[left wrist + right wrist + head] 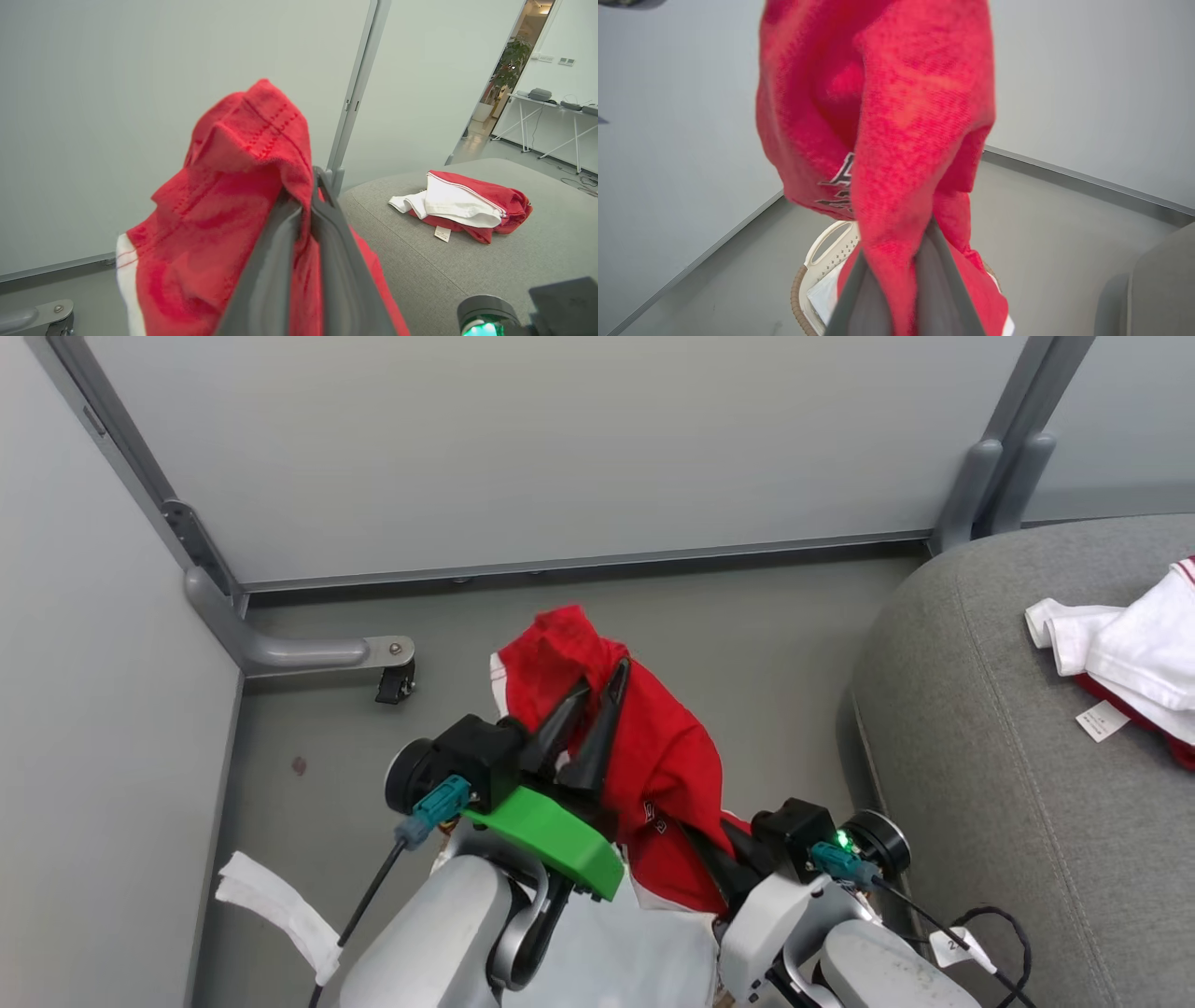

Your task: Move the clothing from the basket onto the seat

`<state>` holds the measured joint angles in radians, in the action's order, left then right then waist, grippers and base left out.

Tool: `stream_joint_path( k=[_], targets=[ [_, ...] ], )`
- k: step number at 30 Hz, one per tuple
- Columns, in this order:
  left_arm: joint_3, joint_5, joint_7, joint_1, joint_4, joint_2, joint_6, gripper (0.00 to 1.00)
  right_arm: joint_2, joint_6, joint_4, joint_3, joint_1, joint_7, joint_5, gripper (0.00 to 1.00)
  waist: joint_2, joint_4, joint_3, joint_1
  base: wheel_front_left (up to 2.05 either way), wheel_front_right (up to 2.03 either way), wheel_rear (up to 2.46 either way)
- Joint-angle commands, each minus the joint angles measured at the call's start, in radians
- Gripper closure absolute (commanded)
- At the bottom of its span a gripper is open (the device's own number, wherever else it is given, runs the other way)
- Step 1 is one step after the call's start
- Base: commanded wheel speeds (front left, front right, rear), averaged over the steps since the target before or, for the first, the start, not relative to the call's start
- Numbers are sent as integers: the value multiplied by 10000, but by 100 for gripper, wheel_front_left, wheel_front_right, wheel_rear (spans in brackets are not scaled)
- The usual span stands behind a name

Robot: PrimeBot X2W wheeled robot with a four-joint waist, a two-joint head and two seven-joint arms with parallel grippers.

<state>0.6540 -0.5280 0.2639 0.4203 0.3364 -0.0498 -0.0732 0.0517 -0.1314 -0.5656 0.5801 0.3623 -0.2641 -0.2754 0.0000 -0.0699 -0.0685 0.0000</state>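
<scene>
My left gripper point(605, 674) is pinching the red garment point(663, 747) between its two dark fingers. They are standing close together with a fold of the cloth between them, and they are holding it up above the grey floor point(766, 625). My right gripper point(726, 855), lower and more to the right, is clenching on another part of the same garment, with its fingers pressing together on the cloth. The garment is hanging in the air between both grippers, and dark lettering and a white stripe are showing on it. The basket point(817, 254) is standing on the floor under the garment, near to me; I cannot tell if the lowest end of the cloth is touching it. The seat point(980, 728) is standing at the right, apart from the held garment, and another red and white garment point(1139, 653) is lying crumpled on it, at the far right.
</scene>
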Motion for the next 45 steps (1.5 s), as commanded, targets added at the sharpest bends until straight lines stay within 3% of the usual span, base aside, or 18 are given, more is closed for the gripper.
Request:
stream_joint_path(
  k=[1, 8, 16, 24, 33, 39, 45],
  targets=[
    [-130, 262, 6, -136, 132, -24, 35, 0, 24, 14, 212, -98, -194, -4, -62, 100, 0, 245, -58, 0, 0, 0, 0],
    [-932, 967, 8, -541, 605, -78, -176, 0, 15, 14, 1116, -328, -635, -4, -76, 100, 0, 1724, -156, 0, 0, 0, 0],
    [-1900, 1581, 8, -835, 857, -77, -368, 0, 12, 14, 1820, -375, -840, -4, -82, 100, 0, 4143, -442, 0, 0, 0, 0],
    [-2227, 1928, 8, -961, 1050, -51, -517, 0, 24, 14, 2222, -679, -1239, -4, -149, 100, 0, 5960, -580, 0, 0, 0, 0],
    [-1392, 1499, 8, -410, 934, -49, -583, 0, 521, 14, 3186, -2011, -1415, -4, 141, 100, 0, 6170, -1043, 0, 0, 0, 0],
    [-878, 1531, 8, -30, 900, -65, -587, 0, 1695, 14, 3846, -2709, -224, -4, 509, 100, 0, 6198, -1684, 0, 0, 0, 0],
    [-600, 1647, 8, 330, 746, -431, -589, 0, 3072, 14, 3854, -3367, 2271, -3, 811, 100, 0, 6188, -2544, 0, 0, 0, 0]
  ],
)
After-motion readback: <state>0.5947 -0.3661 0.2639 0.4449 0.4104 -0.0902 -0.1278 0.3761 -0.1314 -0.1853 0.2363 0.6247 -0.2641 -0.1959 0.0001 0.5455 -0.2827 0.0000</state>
